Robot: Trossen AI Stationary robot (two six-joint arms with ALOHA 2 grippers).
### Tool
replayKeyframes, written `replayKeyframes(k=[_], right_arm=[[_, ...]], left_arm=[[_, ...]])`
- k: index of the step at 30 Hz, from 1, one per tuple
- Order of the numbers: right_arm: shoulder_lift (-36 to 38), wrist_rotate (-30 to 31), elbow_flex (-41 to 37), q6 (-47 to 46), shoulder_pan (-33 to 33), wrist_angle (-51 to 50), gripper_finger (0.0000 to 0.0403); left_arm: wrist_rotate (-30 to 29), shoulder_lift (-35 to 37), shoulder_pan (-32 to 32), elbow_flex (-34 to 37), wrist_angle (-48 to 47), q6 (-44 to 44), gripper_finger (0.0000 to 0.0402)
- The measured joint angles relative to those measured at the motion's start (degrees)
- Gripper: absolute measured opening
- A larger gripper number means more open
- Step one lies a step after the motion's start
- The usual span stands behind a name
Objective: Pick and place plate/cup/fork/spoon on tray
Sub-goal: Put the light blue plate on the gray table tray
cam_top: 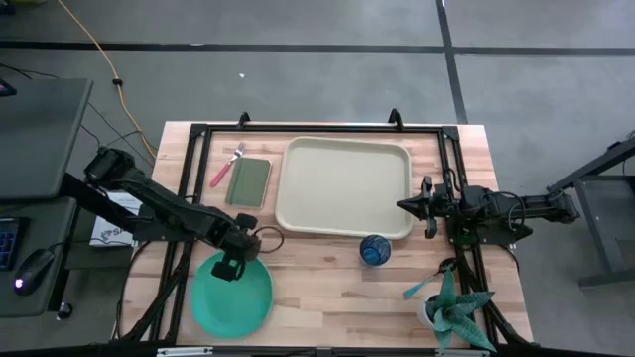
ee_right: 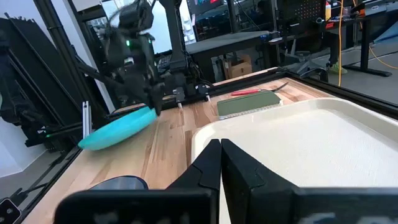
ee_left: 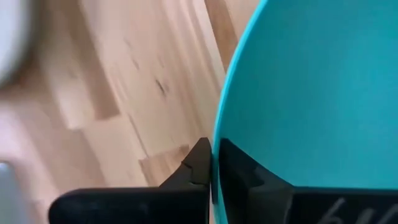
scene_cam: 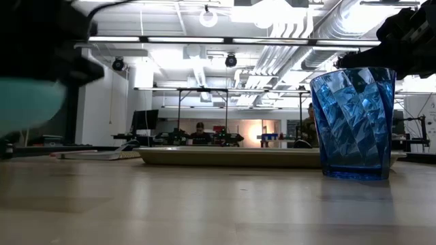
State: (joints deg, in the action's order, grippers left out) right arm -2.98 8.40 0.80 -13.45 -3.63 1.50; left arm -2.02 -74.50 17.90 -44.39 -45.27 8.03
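My left gripper (cam_top: 230,266) is shut on the turquoise plate (cam_top: 234,297) at the table's near left. The plate also shows in the right wrist view (ee_right: 118,129) and at the left of the low view (scene_cam: 27,102). My right gripper (ee_right: 221,155) is shut and empty, above the right rim of the cream tray (cam_top: 342,183). The blue cup (cam_top: 375,250) stands upright on the table just in front of the tray. The pink-handled fork (cam_top: 226,167) lies left of the olive pad (cam_top: 248,181). The blue-handled spoon (cam_top: 422,288) lies by the plant. My left gripper pinches the plate's rim (ee_left: 217,134) on its far side, one finger (ee_left: 198,163) on each face. The fingers point nearly straight down. The plate is lifted off the table and tilted, its free side lower (ee_right: 87,142).
A teal spiky plant (cam_top: 458,315) in a white pot stands at the near right corner. A black frame (cam_top: 298,129) runs along the table's far and side edges. Bare wood lies between the plate and the cup.
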Motion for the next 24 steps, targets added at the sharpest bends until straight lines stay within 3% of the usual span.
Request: replayKeyframes(k=[4, 8, 13, 17, 24], right_arm=[[-0.02, 0.00, 0.00, -0.01, -0.01, 0.00, 0.0000], [-0.03, 0.03, 0.00, 0.00, 0.00, 0.00, 0.0000], [0.02, 0.00, 0.00, 0.02, 0.01, 0.00, 0.0000], [0.04, 0.01, 0.00, 0.00, 0.00, 0.00, 0.0000], [0.00, 0.00, 0.00, 0.00, 0.01, 0.00, 0.0000]], left_arm=[[-5.78, 2.39, -3.22, -6.54, -3.87, 3.83, 0.0001], [-11.03, 2.41, -7.89, -15.10, -8.40, 1.25, 0.0001], [-15.26, 0.86, -16.28, -26.14, -6.59, -3.87, 0.0001], [-19.24, -2.37, -25.44, -33.66, 0.42, -5.27, 0.0001], [-14.02, -14.97, -39.57, -42.02, 8.77, -4.81, 0.0000]])
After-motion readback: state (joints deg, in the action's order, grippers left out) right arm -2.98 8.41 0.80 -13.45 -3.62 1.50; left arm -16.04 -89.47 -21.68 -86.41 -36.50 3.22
